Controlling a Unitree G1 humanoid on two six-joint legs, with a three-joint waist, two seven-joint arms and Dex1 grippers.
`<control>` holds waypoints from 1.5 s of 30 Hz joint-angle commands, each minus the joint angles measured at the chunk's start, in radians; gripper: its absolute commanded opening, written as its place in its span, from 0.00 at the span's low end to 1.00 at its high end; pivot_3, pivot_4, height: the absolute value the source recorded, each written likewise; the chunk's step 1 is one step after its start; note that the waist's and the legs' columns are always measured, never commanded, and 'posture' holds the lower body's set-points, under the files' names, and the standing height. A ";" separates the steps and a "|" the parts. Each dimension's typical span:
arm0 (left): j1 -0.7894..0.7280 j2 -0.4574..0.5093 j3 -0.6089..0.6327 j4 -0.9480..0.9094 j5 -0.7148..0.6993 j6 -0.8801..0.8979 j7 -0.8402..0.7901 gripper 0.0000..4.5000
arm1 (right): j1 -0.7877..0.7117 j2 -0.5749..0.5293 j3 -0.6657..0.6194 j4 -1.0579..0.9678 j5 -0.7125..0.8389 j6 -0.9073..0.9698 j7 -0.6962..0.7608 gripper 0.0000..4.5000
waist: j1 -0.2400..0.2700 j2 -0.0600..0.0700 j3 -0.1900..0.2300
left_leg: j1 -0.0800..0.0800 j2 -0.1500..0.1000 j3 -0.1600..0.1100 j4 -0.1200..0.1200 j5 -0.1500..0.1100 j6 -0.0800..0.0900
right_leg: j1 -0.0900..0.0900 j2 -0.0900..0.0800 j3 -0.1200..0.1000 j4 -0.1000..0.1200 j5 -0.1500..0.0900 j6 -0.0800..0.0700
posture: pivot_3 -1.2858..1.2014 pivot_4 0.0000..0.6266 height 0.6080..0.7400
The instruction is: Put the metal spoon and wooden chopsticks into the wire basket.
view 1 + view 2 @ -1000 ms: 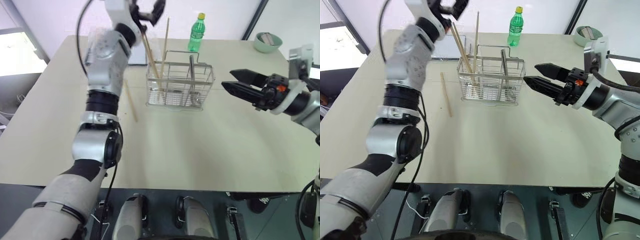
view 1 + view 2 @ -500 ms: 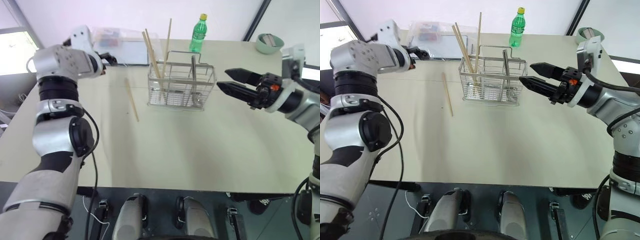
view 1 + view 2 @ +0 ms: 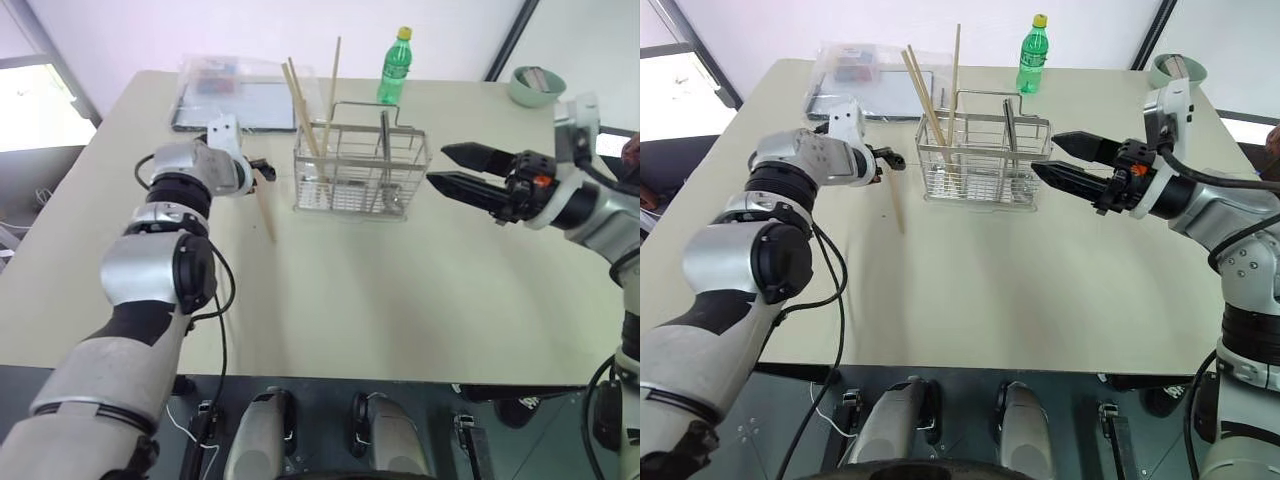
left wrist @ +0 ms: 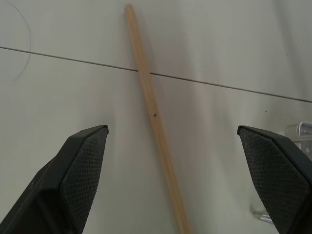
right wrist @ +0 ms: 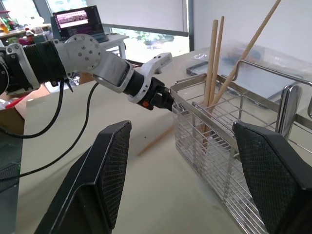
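Observation:
The wire basket (image 3: 360,170) stands at the table's middle back. Three wooden chopsticks (image 3: 305,100) lean upright in its left end, and the metal spoon (image 3: 384,140) stands in its right part. One more chopstick (image 3: 263,205) lies flat on the table left of the basket. My left gripper (image 3: 262,165) is open and low over that stick's far end; in the left wrist view the chopstick (image 4: 155,122) runs between the spread fingers (image 4: 83,165). My right gripper (image 3: 438,165) hovers open and level just right of the basket, holding nothing.
A green bottle (image 3: 394,66) stands behind the basket. A clear plastic-wrapped tray (image 3: 235,95) lies at the back left, and a pale green bowl (image 3: 535,85) sits at the back right corner. Bare tabletop stretches in front of the basket.
My left arm has swung down from above the basket to the table left of it, over the loose chopstick. The right arm has stayed put.

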 commanded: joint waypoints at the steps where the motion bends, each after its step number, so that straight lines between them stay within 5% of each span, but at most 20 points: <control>1: -0.011 0.002 -0.006 0.014 0.018 -0.039 -0.005 0.99 | 0.005 -0.015 -0.040 -0.037 0.018 -0.002 -0.004 0.76 | 0.000 0.000 0.000 | 0.000 0.000 0.000 0.000 0.000 0.000 | 0.000 0.000 0.000 0.000 0.000 0.000 | 0.52 0.24 0.75; 5: -0.001 -0.004 0.014 0.040 0.013 -0.063 0.031 0.99 | 0.015 -0.011 -0.044 -0.043 0.023 -0.003 -0.014 0.76 | 0.001 0.000 0.000 | 0.000 0.000 0.000 0.000 -0.001 0.001 | 0.000 0.000 0.000 0.000 0.000 0.000 | 0.52 0.24 0.75; 14: 0.006 -0.014 0.038 0.055 0.003 -0.078 0.057 0.01 | 0.025 -0.004 -0.045 -0.042 0.026 -0.012 -0.019 0.76 | 0.001 0.000 0.000 | 0.000 0.000 0.000 0.000 -0.001 0.002 | 0.000 0.000 0.000 0.000 0.000 0.000 | 0.52 0.24 0.75; 45: -0.062 0.060 0.020 0.032 0.043 -0.127 0.078 0.01 | -0.049 0.006 -0.017 0.026 -0.001 -0.037 0.006 0.76 | 0.001 0.000 0.000 | 0.000 0.000 0.000 0.000 -0.001 0.001 | 0.000 0.000 0.000 0.000 0.000 0.000 | 0.52 0.24 0.75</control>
